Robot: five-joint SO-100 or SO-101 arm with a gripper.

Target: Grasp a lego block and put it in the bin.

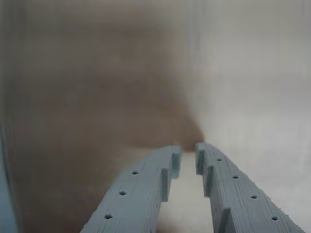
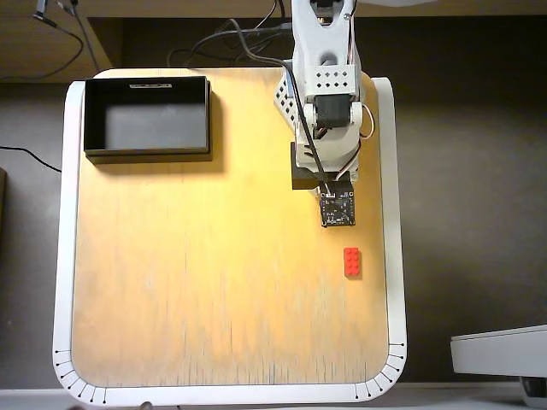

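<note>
The red lego block [image 2: 351,261] lies on the wooden board near its right edge, studs up. The black bin [image 2: 145,155] stands at the board's far left corner, with a white label strip on its far rim, and holds nothing I can see. The white arm [image 2: 325,85] is folded up at the far right, its wrist camera board just beyond the block. In the wrist view my gripper [image 1: 188,154] shows two blue-grey fingers with only a narrow gap between their tips and nothing held. That view is blurred and shows neither block nor bin.
The wooden board [image 2: 214,282] has a raised white rim [image 2: 67,256]. Cables [image 2: 231,38] run behind the arm's base. A grey-white object [image 2: 500,350] sits off the board at lower right.
</note>
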